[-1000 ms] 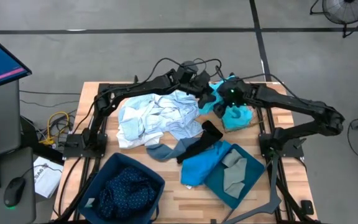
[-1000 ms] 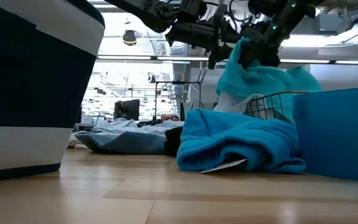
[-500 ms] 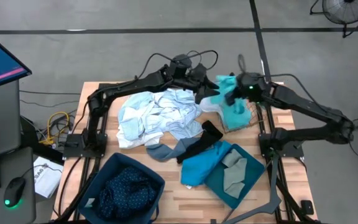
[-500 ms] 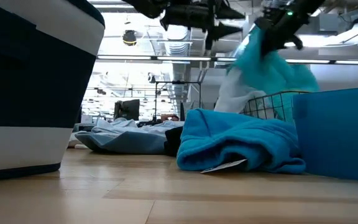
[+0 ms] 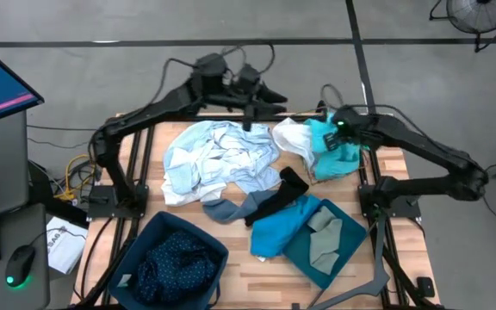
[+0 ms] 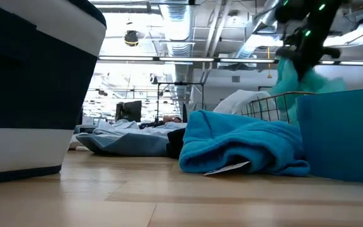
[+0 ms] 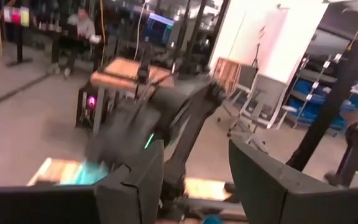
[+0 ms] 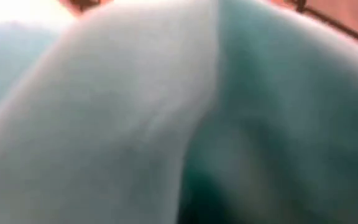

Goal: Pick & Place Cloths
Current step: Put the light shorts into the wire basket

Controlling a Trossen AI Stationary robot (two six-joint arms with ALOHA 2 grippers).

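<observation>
My right gripper [image 5: 337, 131] is over the brown wire basket [image 6: 268, 104] at the table's far right, shut on a turquoise cloth [image 5: 330, 157] that fills the right wrist view [image 8: 166, 112]. A white cloth [image 5: 289, 138] drapes over the basket's left rim. My left gripper [image 5: 271, 100] is raised above the table's far edge, open, with nothing between its fingers [image 7: 191, 180]. A pale blue cloth [image 5: 218, 159] lies spread on the table's middle. My right gripper holds the turquoise cloth by its upper part [image 6: 293, 68], coming from above and slanting down. The cloth hangs below the fingers, and its lower part [image 5: 332, 164] lies bunched in the basket. The gripper itself hides the place of contact.
A bright blue cloth [image 5: 275, 231] lies on the table against the left side of a tilted teal bin [image 5: 347, 250] holding a grey cloth [image 5: 322, 237]. A black cloth [image 5: 275, 200] lies beside it. A dark bin [image 5: 149, 237] at the near left holds a navy dotted cloth [image 5: 177, 263].
My left gripper has risen and drawn back toward the table's far left, away from the turquoise cloth. My right gripper has carried that cloth toward the table's right edge and tipped down; the cloth now sits lower over the basket, and the white cloth shows beside it.
</observation>
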